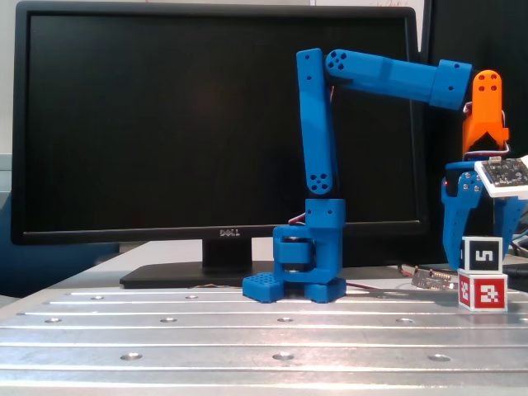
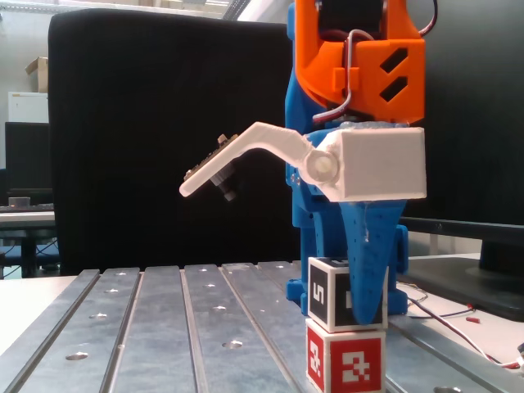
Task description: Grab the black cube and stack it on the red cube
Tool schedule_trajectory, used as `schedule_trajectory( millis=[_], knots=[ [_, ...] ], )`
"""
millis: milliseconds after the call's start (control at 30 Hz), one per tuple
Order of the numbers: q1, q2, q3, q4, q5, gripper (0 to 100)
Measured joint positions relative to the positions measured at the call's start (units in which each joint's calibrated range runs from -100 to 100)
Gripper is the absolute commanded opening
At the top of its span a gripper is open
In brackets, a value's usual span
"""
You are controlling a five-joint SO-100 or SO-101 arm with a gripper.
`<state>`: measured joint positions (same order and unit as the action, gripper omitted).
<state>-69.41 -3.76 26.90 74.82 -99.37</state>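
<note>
The black cube (image 1: 482,252) with a white "5" marker sits on top of the red cube (image 1: 483,292) at the right edge of the metal table. In both fixed views the stack shows, with the black cube (image 2: 322,292) resting squarely on the red cube (image 2: 347,366). My blue gripper (image 1: 481,259) hangs straight down over the stack, with a finger on each side of the black cube, closed to the cube's width. In the closer fixed view one blue finger (image 2: 365,270) partly covers the cube's front face; the other finger is mostly hidden.
The arm's blue base (image 1: 301,276) stands mid-table in front of a dark Dell monitor (image 1: 214,124). A small circuit board with wires (image 1: 431,279) lies just left of the stack. The slotted metal table (image 1: 206,330) extends left and forward.
</note>
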Motion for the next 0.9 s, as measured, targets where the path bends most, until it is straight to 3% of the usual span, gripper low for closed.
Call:
schedule_trajectory(
  millis=[900],
  knots=[
    [0.1, 0.0, 0.0, -1.9, 0.0, 19]
  ],
)
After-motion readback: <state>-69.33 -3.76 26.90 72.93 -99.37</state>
